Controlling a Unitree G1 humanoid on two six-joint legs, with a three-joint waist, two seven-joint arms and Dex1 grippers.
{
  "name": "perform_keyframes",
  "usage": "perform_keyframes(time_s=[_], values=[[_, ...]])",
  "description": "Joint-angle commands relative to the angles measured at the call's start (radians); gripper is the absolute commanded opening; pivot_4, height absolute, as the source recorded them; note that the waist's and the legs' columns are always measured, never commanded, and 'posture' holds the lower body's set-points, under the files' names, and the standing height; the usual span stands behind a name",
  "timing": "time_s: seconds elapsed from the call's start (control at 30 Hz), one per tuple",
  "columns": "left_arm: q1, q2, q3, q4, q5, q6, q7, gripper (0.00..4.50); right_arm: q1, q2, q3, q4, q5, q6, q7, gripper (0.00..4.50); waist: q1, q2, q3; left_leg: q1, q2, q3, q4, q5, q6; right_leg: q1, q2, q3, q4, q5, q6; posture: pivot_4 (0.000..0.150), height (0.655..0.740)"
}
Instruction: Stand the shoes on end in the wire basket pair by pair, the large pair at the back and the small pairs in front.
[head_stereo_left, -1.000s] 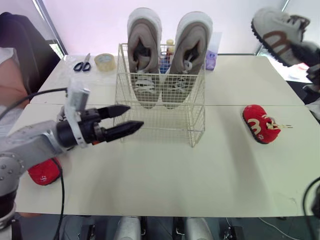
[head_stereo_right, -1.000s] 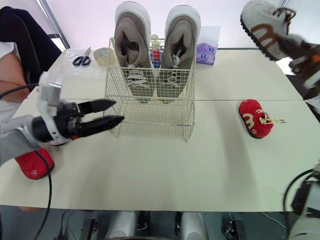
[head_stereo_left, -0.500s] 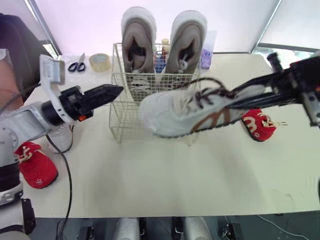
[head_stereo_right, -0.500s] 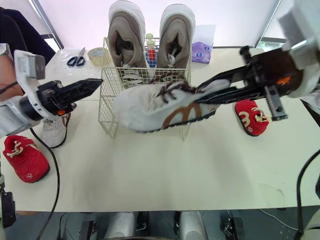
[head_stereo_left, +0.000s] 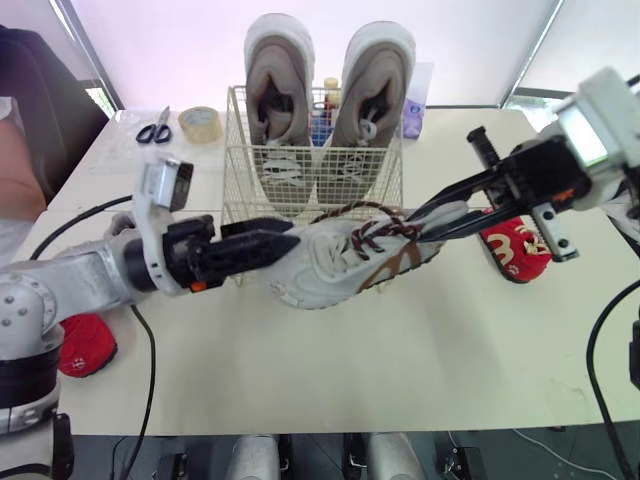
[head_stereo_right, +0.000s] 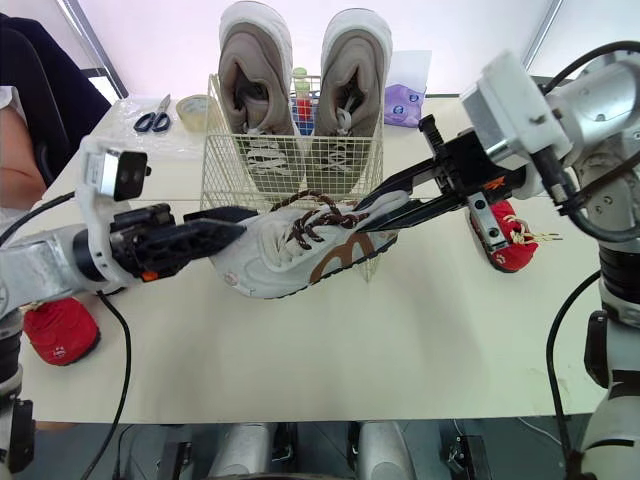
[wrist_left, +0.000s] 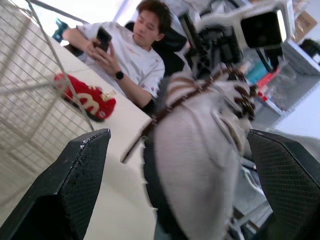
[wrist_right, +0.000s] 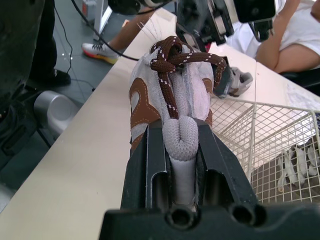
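The right jaws clamp the heel of the grey-and-brown shoe (head_stereo_left: 345, 262), holding it level beside the wire basket (head_stereo_left: 240, 190) with its toe between the wide-spread left jaws, likely so both can upend it.

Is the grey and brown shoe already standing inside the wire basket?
No, the right gripper holds the shoe in front of the wire basket.

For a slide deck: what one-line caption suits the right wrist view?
Right gripper clamped on the heel of a grey-and-brown sneaker, beside the wire basket.
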Motion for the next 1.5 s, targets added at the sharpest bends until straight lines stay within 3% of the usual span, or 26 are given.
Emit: perform_keyframes(time_s=[0.03, 0.23, 0.37, 0.47, 0.6, 0.77, 0.9, 1.03, 1.17, 1.33, 1.5], values=[[0.026, 0.016, -0.005, -0.022, 0.037, -0.004, -0.024, 4.50, -0.031, 0.009, -0.028, -0.007, 0.004, -0.011, 0.000, 0.01, 0.000, 0.000, 0.000, 0.000, 0.000, 0.000, 0.000, 0.000, 0.000, 0.000, 0.000, 0.000, 0.000, 0.000, 0.000, 0.150, 0.7357], [0.030, -0.010, -0.022, -0.007, 0.029, -0.026, -0.049, 4.50, -0.036, 0.021, -0.032, -0.014, 0.004, -0.002, -0.004, 0.01, 0.002, 0.000, 0.000, 0.000, 0.000, 0.000, 0.000, 0.000, 0.000, 0.000, 0.000, 0.000, 0.000, 0.000, 0.000, 0.150, 0.7357], [0.013, -0.033, -0.025, 0.006, 0.004, -0.043, -0.040, 3.36, -0.031, 0.020, -0.036, -0.026, 0.016, 0.015, -0.007, 0.00, 0.001, 0.000, 0.000, 0.000, 0.000, 0.000, 0.000, 0.000, 0.000, 0.000, 0.000, 0.000, 0.000, 0.000, 0.000, 0.150, 0.7357], [0.011, -0.036, -0.024, 0.007, -0.011, -0.049, -0.037, 1.89, -0.023, 0.013, -0.034, -0.032, 0.013, 0.024, -0.010, 0.00, 0.000, 0.000, 0.000, 0.000, 0.000, 0.000, 0.000, 0.000, 0.000, 0.000, 0.000, 0.000, 0.000, 0.000, 0.000, 0.150, 0.7357], [0.020, -0.035, -0.016, 0.003, -0.014, -0.061, -0.025, 0.39, -0.002, -0.001, -0.041, -0.038, 0.020, 0.058, -0.023, 0.00, 0.000, 0.000, 0.000, 0.000, 0.000, 0.000, 0.000, 0.000, 0.000, 0.000, 0.000, 0.000, 0.000, 0.000, 0.000, 0.150, 0.7357], [0.043, -0.035, 0.038, 0.008, -0.018, -0.103, -0.002, 0.33, 0.017, -0.014, -0.125, 0.035, 0.020, 0.149, -0.169, 2.35, 0.002, 0.000, 0.000, 0.000, 0.000, 0.000, 0.000, 0.000, 0.000, 0.000, 0.000, 0.000, 0.000, 0.000, 0.000, 0.150, 0.7357], [0.070, -0.058, 0.095, 0.005, -0.051, -0.165, 0.028, 0.33, 0.129, -0.025, -0.309, 0.091, 0.083, 0.316, -0.371, 4.30, 0.005, 0.000, 0.000, 0.000, -0.001, 0.000, 0.001, 0.000, 0.001, 0.001, -0.001, -0.001, 0.000, 0.000, 0.000, 0.150, 0.7357], [0.060, -0.116, 0.122, 0.010, -0.073, -0.242, 0.065, 0.33, 0.292, 0.136, -0.530, 0.044, 0.429, 0.572, -0.641, 4.30, 0.008, -0.004, -0.002, 0.000, -0.001, -0.001, 0.001, -0.001, 0.001, 0.002, -0.002, -0.001, -0.001, 0.000, 0.000, 0.150, 0.7357], [0.005, -0.214, 0.095, 0.025, -0.031, -0.317, 0.099, 0.33, 0.416, 0.383, -0.582, -0.041, 0.751, 0.569, -0.996, 4.30, 0.001, -0.003, -0.002, 0.002, 0.000, -0.002, 0.000, -0.002, 0.004, 0.003, -0.001, -0.001, 0.001, 0.001, -0.001, 0.150, 0.7357], [-0.101, -0.355, 0.008, 0.068, 0.125, -0.369, 0.074, 0.33, 0.465, 0.635, -0.460, -0.182, 0.823, 0.451, -1.255, 4.30, 0.001, -0.002, -0.002, 0.003, 0.000, -0.002, 0.000, -0.002, 0.004, 0.003, 0.002, -0.001, 0.002, 0.001, -0.001, 0.150, 0.7357], [-0.126, -0.410, -0.030, 0.081, 0.205, -0.360, 0.041, 0.33, 0.451, 0.703, -0.382, -0.218, 0.860, 0.382, -1.338, 4.30, 0.000, -0.002, -0.002, 0.002, 0.000, -0.002, 0.000, -0.001, 0.002, 0.003, 0.002, -0.001, 0.001, 0.001, 0.000, 0.150, 0.7357]])
